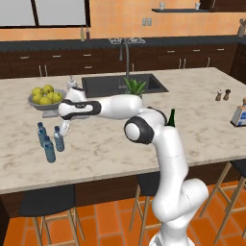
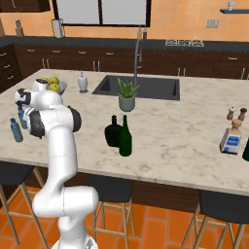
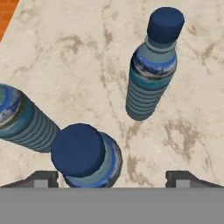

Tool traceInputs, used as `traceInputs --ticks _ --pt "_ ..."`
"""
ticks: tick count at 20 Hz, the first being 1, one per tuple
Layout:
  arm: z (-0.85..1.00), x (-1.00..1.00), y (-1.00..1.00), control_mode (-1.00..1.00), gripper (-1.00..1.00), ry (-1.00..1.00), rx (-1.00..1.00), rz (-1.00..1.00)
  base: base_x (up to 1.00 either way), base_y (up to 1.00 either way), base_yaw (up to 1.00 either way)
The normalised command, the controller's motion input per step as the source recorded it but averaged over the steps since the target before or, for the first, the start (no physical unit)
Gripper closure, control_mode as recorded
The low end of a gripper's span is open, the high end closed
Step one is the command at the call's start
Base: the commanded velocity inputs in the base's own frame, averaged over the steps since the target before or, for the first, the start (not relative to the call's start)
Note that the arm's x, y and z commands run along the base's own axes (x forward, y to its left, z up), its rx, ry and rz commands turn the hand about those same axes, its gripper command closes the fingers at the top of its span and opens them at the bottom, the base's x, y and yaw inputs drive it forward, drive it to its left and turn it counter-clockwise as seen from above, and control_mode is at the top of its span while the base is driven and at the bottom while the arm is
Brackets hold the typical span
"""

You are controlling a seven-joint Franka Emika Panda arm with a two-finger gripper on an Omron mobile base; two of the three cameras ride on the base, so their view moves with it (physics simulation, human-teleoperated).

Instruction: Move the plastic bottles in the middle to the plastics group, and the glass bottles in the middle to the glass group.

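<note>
Over the left end of the marble worktop (image 1: 120, 144) the hand (image 3: 111, 177) hangs with its fingers spread wide, nothing between them, one water bottle's blue cap just below and slightly to the side. Three small water bottles (image 1: 49, 139) stand upright close together by the bowl of lemons (image 1: 45, 98). Well apart, mid-worktop near the potted plant (image 2: 127, 96), the black flask (image 2: 114, 131) and green bottle (image 2: 126, 137) stand side by side.

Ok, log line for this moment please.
gripper: open, above plastics group | water bottle: upright just below and to the side of fingers, ungripped | black flask, green bottle: mid-counter, unmoved
</note>
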Motion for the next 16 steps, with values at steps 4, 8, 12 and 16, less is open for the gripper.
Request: traceInputs --ticks 4,8,12,16 --pt "0.49 -0.15 -0.42 -1.0 -1.0 -0.04 0.1 -0.01 0.0 0.0 0.0" --pt "0.32 -0.41 -0.83 -1.0 -1.0 0.0 0.06 -0.16 0.0 0.0 0.0" --pt "0.09 -0.63 -0.89 -1.0 -1.0 0.0 0.01 -0.34 0.0 0.0 0.0" --pt "0.08 -0.96 -0.76 -1.0 -1.0 0.0 0.0 -0.39 0.0 0.0 0.0"
